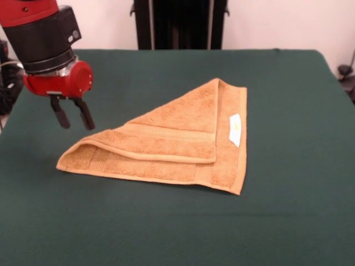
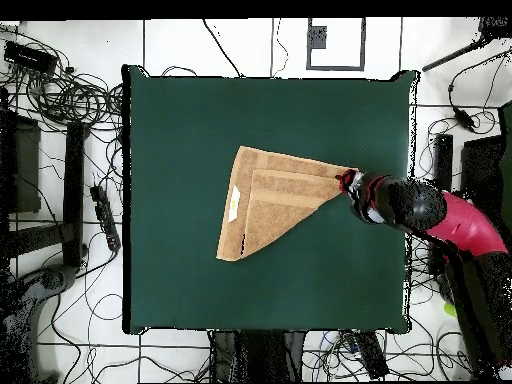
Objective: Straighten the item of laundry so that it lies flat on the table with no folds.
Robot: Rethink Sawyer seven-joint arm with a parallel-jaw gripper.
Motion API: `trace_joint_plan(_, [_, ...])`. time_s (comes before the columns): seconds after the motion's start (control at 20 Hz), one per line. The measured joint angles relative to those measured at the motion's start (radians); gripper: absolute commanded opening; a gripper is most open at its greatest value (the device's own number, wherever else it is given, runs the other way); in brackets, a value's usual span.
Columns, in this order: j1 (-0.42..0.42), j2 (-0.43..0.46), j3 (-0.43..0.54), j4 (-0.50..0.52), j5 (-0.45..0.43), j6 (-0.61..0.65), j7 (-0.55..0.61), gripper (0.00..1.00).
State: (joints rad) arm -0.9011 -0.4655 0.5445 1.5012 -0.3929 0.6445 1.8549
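Note:
The orange-tan towel lies on the dark green table, folded diagonally into a triangle, its upper layer doubled back over the lower. Its white-and-yellow label shows near the right edge. In the overhead view the towel sits near the table's middle, its label on the left side. My gripper hangs open and empty, above and just beyond the towel's left pointed corner, not touching it. In the overhead view the gripper is at the towel's right tip.
A black frame stands at the table's far side. Cables and equipment lie on the floor around the table. The red and black arm reaches in from the right in the overhead view.

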Motion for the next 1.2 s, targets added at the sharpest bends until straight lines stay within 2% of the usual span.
trace_joint_plan(0.55, [-0.002,-0.009,0.023,0.001,0.015,0.07,0.0,1.0])
trace_joint_plan(0.8, [0.056,-0.009,0.013,0.001,0.016,0.071,0.0,1.0])
trace_joint_plan(1.2, [0.221,-0.008,-0.016,0.003,0.013,0.041,0.0,1.0])
